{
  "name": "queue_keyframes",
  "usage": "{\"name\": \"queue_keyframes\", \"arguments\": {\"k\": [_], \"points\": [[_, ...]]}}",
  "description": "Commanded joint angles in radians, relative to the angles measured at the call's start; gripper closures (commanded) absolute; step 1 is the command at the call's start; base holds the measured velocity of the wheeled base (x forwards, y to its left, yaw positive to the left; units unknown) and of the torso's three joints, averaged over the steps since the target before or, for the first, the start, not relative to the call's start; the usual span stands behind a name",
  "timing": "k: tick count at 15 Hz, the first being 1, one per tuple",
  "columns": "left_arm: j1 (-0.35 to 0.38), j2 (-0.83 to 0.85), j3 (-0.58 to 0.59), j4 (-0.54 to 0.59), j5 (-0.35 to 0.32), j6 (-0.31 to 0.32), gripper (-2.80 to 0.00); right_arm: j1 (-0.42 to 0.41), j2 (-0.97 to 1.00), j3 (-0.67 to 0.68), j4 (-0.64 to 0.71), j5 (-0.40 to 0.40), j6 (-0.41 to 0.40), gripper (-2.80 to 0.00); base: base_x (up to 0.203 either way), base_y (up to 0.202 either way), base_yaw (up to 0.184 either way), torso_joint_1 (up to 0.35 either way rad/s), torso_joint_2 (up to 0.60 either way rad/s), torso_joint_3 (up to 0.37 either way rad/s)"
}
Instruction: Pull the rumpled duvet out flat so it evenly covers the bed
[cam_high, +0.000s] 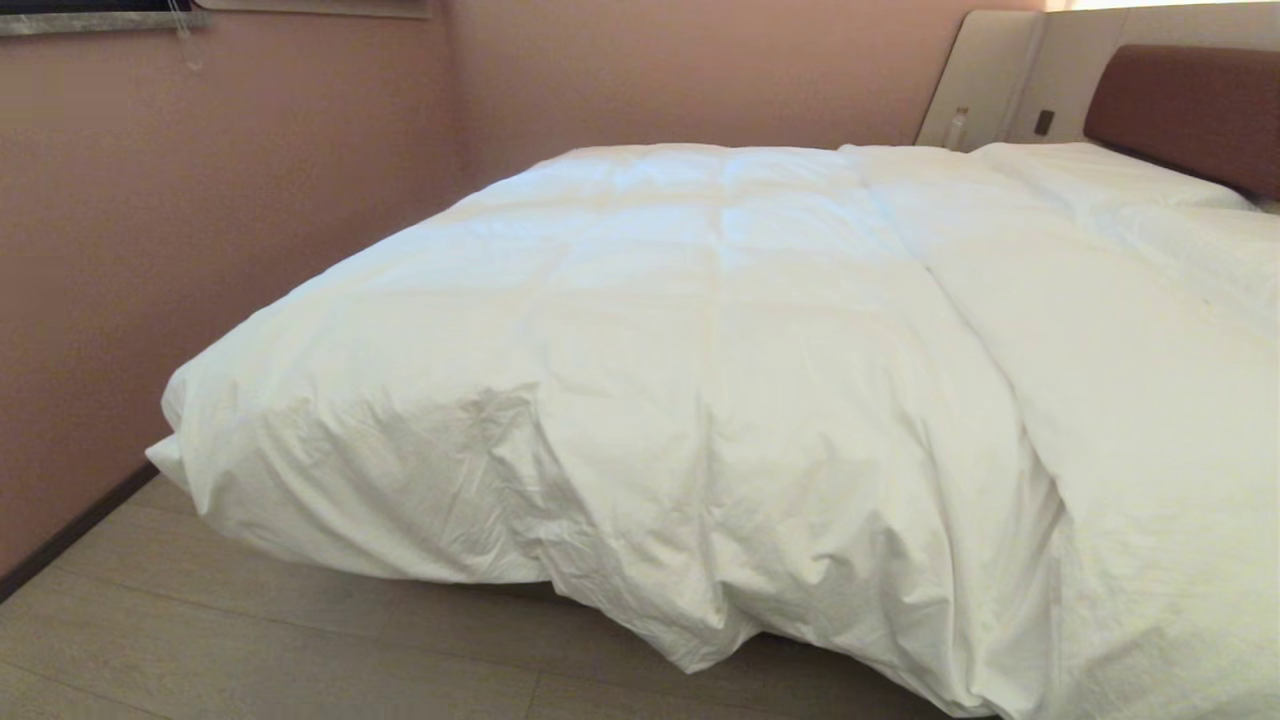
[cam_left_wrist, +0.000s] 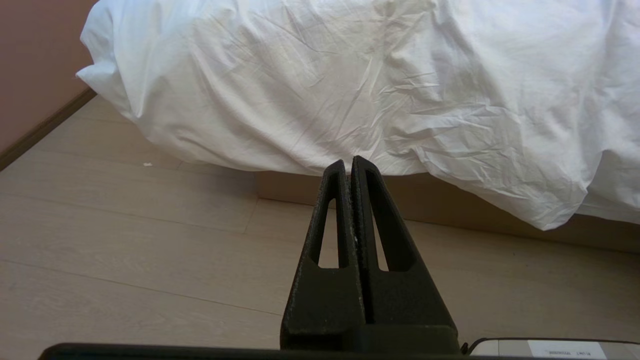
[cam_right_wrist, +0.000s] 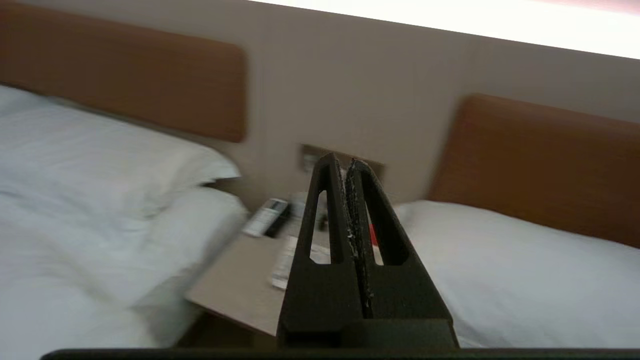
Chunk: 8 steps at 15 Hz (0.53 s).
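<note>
I am looking at the duvet (cam_high: 700, 380) lying spread over most of the bed (cam_high: 1190, 110), its quilted squares reading fairly flat across the top, while the near edge is bunching into creases and one fold is sagging lower toward the floor (cam_high: 250, 640) than the rest. I am judging the job as close to finished: the cover is reaching the wall-side corner and draping over the foot, but the hem is hanging unevenly and a long ridge is running up toward the pillows (cam_high: 1100, 175), so some tugging and smoothing seems left. The left gripper (cam_left_wrist: 348, 162) is sitting low in front of the bed's foot, its jaws pressed together on nothing, pointing at the duvet's hanging edge without touching it. The right gripper (cam_right_wrist: 341, 162) is up in the air, jaws likewise closed and empty, facing a bedside bench (cam_right_wrist: 240, 285) with a remote control (cam_right_wrist: 265, 217) on it, between this bed and a second bed (cam_right_wrist: 525, 270). Around all this I am seeing pale wood flooring, a pinkish wall (cam_high: 200, 200) on the far side, and a brown padded headboard (cam_high: 1185, 105) set in beige panels.
</note>
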Motion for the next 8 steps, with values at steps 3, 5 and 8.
{"name": "queue_keyframes", "arguments": {"k": [3,5,8], "points": [[0.000,0.000,0.000,0.000,0.000,0.000,0.00,-0.124,-0.251,0.310,-0.003,-0.008,-0.010,0.00,0.000,0.000,0.000,0.000,0.00,0.000],[0.000,0.000,0.000,0.000,0.000,0.000,0.00,-0.152,-0.373,0.532,-0.002,-0.010,-0.010,0.00,0.000,0.000,0.000,0.000,0.00,0.000],[0.000,0.000,0.000,0.000,0.000,0.000,0.00,-0.170,-0.517,0.917,-0.008,-0.008,0.002,0.00,0.000,0.000,0.000,0.000,0.00,0.000]]}}
